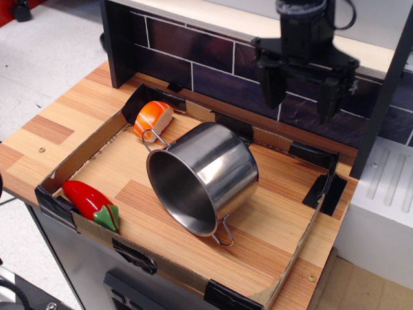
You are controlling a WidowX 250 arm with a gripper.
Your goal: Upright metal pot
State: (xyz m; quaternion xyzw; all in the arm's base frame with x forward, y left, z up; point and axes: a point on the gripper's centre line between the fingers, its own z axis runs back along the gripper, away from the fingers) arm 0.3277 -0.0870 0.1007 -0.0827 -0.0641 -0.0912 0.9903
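Pot (205, 175) on side, betw sushi (153, 119) & pepper (90, 203)

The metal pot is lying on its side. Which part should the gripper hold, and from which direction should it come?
Probably the upper rim of the metal pot, approached from above. The pot lies on its side with its mouth facing the front-left, so one finger could go inside and one outside the thin wall. The open gripper hangs above and behind it. The wire handles look too thin.

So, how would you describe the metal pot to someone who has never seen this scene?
Look at the wooden counter in front of the dark tiled wall, and find the shallow cardboard tray on it. The pot lies on its side in the middle of the tray, mouth facing the front left. It is shiny steel with wire loop handles and far bigger than the toy foods nearby.
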